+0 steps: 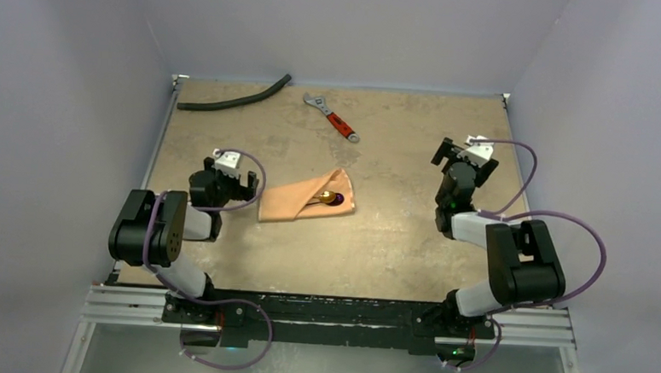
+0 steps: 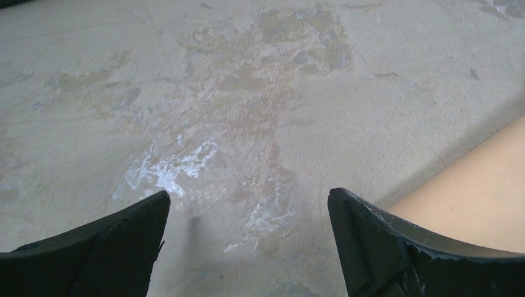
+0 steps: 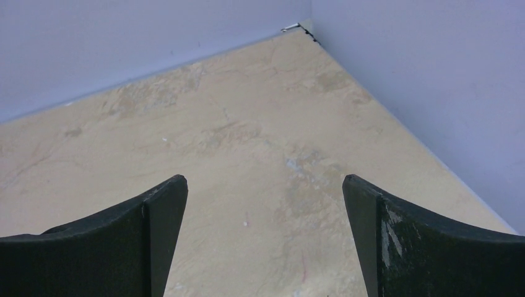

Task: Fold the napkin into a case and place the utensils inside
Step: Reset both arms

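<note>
The napkin (image 1: pixel 308 198) lies folded into a flat case (image 1: pixel 288 206) on the table (image 1: pixel 392 241), a little left of the middle. The utensils (image 1: pixel 332 197) sit inside it. A gold spoon bowl and a dark purple bit peek out on the case's right side.

The left gripper (image 1: pixel 228 166) is just beside the left edge of the case and does not touch it. Its 2 fingers (image 2: pixel 111 247) are spread wide and hold nothing. In the left wrist view only table top shows between them. The peach cloth's straight edge shows at the right, next to the right finger.

The right gripper (image 1: pixel 464 155) is near the right edge of the table, well apart from the case. Its 2 fingers (image 3: pixel 124 241) are spread wide too and hold nothing. It points at the far right corner (image 3: pixel 301 26), where 2 walls meet the table. A broad stretch of table lies between this gripper and the case.

A curved black hose (image 1: pixel 233 103) lies by the far left corner. A red-handled wrench (image 1: pixel 332 118) lies near the far edge, about the middle. Both are well apart from the case and from the 2 grippers. Walls stand along the left, far and right edges of the table. The 2 arm bases sit at the near edge.
</note>
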`<state>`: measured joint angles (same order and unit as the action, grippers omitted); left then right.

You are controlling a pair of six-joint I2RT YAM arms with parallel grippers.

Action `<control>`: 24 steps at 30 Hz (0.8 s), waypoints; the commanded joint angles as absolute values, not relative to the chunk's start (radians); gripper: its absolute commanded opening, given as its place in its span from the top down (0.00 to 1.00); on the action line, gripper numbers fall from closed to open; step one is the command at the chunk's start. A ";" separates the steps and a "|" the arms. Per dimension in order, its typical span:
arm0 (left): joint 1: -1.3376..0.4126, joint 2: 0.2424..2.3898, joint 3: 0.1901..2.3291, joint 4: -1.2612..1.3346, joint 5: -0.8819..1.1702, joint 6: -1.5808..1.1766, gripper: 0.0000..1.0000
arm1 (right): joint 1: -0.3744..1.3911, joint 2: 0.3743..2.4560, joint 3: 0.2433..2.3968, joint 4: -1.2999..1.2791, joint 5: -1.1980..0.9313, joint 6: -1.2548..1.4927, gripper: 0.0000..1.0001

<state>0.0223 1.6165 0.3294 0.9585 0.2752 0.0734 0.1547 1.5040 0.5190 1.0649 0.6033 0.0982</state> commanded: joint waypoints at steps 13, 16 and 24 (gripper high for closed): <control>0.031 1.657 0.267 1.266 0.185 0.020 0.01 | 0.131 1.520 0.314 1.414 0.409 0.054 0.01; 0.031 1.655 0.242 1.320 0.196 0.012 0.01 | 0.098 1.568 0.261 1.551 0.358 0.060 0.01; 0.031 1.664 0.256 1.311 0.210 0.018 0.02 | 0.083 1.552 0.266 1.518 0.341 0.054 0.01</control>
